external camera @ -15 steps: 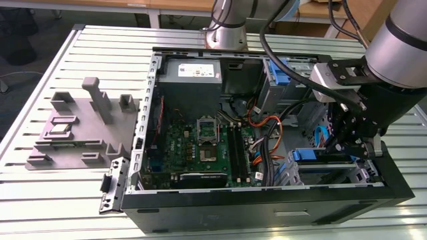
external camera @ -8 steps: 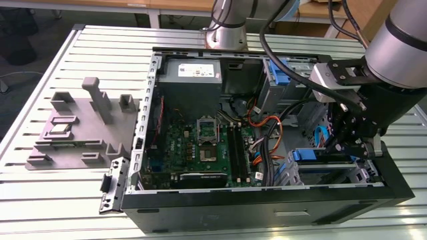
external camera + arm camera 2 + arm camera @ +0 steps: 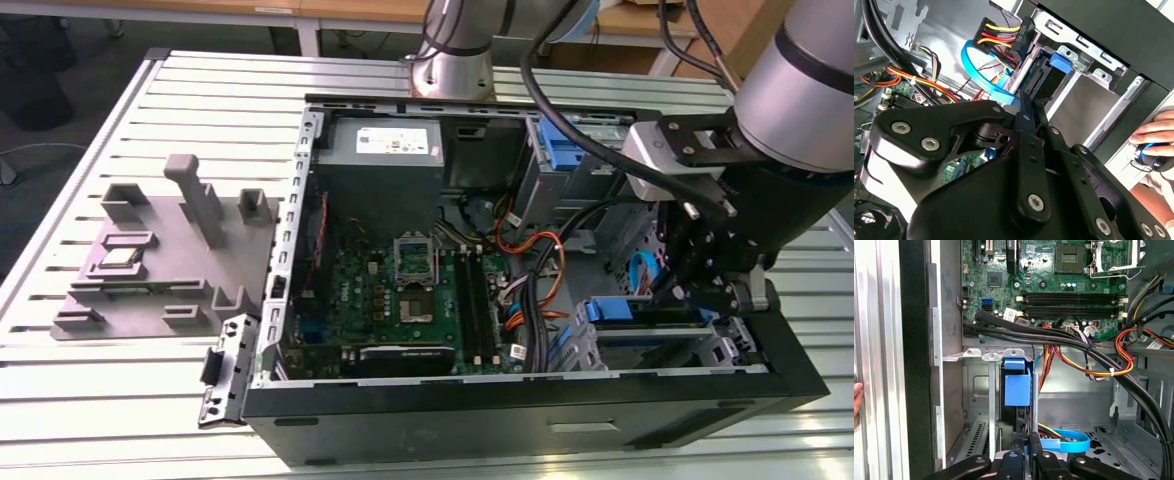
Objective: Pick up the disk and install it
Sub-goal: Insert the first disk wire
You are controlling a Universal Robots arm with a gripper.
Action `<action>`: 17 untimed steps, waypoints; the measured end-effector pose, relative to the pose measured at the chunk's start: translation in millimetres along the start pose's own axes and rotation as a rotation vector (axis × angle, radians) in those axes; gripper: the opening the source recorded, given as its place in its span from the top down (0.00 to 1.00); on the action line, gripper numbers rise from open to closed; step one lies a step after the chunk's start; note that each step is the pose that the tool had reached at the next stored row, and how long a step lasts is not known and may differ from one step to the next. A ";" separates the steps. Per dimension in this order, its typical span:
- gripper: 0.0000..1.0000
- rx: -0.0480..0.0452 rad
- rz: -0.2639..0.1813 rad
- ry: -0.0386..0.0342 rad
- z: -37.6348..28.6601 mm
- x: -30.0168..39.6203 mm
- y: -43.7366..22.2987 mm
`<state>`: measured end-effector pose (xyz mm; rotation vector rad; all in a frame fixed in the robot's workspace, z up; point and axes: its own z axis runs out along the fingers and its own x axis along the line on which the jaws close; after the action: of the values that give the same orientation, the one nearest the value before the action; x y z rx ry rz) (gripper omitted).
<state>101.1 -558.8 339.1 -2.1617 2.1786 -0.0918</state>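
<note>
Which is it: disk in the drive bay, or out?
In: the disk sits between the bay rails, with the gripper at its end. Fully seated: cannot tell.

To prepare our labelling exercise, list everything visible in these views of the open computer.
table: one, silver slatted, underneath
computer case: one, black, open on the table
fixture tray: one, grey, exterior view's left of the case
motherboard: one, green, inside the case
power supply: one, grey, in a case corner
drive bay: one, grey metal, inside the case
disk: one, blue-framed, in the drive bay
data cable: one, blue, beside that bay
wires: several, black, red, yellow, orange, in the case
hand: one, a person's, outside the case
arm: one, silver and black, reaching into the case
claw: one, black, at the disk
</note>
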 end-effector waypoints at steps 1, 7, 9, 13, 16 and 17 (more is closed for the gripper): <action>0.84 0.0000 0.000 -0.0009 0.1 0.0 0.0; 0.84 0.0113 -0.002 -0.0087 0.7 0.0 3.5; 0.84 0.0140 -0.003 -0.0087 1.1 0.0 3.6; 0.84 0.0149 -0.006 -0.0091 1.5 0.4 3.7; 0.84 0.0151 -0.007 -0.0093 1.7 1.2 3.8; 0.84 0.0151 -0.007 -0.0093 1.7 1.5 3.8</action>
<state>97.4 -560.2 337.1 -2.1578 2.1582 -0.0980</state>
